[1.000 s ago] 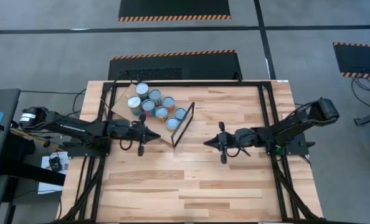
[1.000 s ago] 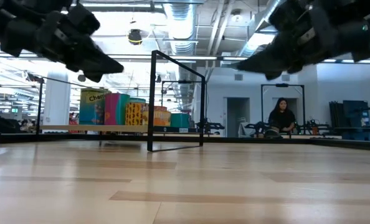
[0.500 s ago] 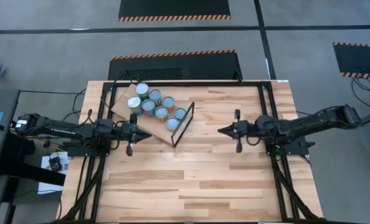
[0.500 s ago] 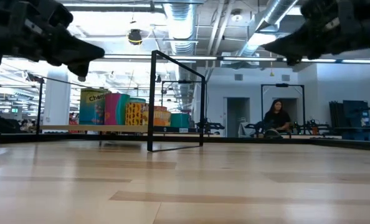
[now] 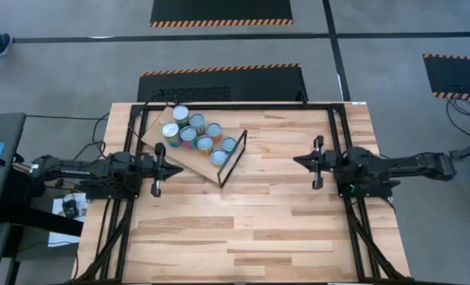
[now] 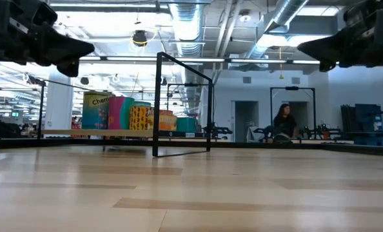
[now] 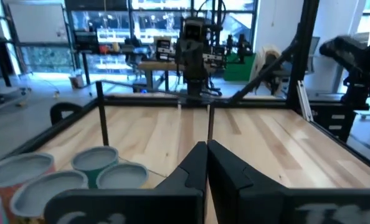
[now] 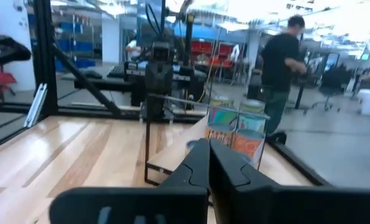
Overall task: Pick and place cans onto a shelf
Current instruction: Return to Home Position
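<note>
— What do you have on the shelf?

— I count eight cans, short upright cylinders with round, dull silvery or pale-blue tops, packed in a cluster so that neighbours touch. From table height I can see printed sides in yellow, pink, orange and teal.

— And the shelf itself?

— One shelf, a flat rectangular light-wood board raised a little above the planked wooden table, in its far-left part. Its long axis runs on a diagonal, from the far-left corner toward the table's middle. A thin black metal frame stands upright at the end nearer the middle.

— Grippers?

— Two, both matte dark and both carrying nothing. The left gripper hovers just beside the board's near edge, its fingers pressed together into a wedge. The right gripper hangs well apart over the table's right side, pointing toward the shelf, fingers likewise pressed together.
</note>
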{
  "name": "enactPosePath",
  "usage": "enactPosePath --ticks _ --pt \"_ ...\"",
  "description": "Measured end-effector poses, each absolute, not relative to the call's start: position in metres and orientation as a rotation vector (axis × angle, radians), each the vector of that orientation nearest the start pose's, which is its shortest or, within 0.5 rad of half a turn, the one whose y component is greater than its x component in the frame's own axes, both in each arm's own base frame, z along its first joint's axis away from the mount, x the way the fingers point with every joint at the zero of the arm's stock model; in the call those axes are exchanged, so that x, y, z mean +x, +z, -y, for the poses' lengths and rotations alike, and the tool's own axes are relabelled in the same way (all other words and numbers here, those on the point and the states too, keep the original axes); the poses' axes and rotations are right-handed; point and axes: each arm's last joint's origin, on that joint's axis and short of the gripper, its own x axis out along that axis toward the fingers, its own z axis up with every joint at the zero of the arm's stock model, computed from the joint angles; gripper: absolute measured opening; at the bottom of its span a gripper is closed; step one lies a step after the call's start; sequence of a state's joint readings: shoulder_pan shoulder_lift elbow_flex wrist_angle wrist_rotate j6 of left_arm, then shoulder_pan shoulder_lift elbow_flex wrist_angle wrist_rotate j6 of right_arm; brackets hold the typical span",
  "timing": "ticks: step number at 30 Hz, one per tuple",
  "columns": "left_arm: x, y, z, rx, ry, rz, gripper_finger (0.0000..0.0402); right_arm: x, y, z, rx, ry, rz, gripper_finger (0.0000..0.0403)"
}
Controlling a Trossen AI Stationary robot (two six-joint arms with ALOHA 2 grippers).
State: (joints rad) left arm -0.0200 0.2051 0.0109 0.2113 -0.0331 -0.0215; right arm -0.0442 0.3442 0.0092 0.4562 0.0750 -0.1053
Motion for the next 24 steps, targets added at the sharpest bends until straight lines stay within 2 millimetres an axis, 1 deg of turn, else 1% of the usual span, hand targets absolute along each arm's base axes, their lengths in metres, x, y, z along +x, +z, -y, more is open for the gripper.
enactPosePath --ticks 4,7,9,11,13,17,21,24 --pt "0.102 0.172 0.001 -0.013 0.031 0.049 0.0000 0.108 0.183 0.009 -0.105 -0.143 0.146 0.0019" --pt "0.097 0.170 0.000 -0.013 0.061 0.041 0.0000 0.100 0.182 0.010 -0.106 -0.161 0.156 0.0017" --pt "0.097 0.172 0.000 0.004 0.040 0.059 0.0000 0.095 0.181 0.011 -0.107 -0.172 0.157 0.0016" --pt "0.097 0.170 0.000 0.015 0.049 0.038 0.0000 0.096 0.178 0.012 -0.102 -0.182 0.115 0.0017" --pt "0.097 0.170 0.000 0.014 0.057 0.034 0.0000 0.096 0.178 0.013 -0.092 -0.191 0.122 0.0019" --pt "0.097 0.170 0.000 0.011 0.060 0.036 0.0000 0.096 0.172 0.015 -0.016 -0.208 0.071 0.0018" --pt "0.097 0.170 -0.001 -0.030 0.094 0.042 0.0000 0.097 0.170 0.015 0.024 -0.212 0.045 0.0017" --pt "0.097 0.170 -0.002 -0.066 0.096 0.043 0.0000 0.097 0.169 0.015 0.021 -0.214 0.039 0.0019"
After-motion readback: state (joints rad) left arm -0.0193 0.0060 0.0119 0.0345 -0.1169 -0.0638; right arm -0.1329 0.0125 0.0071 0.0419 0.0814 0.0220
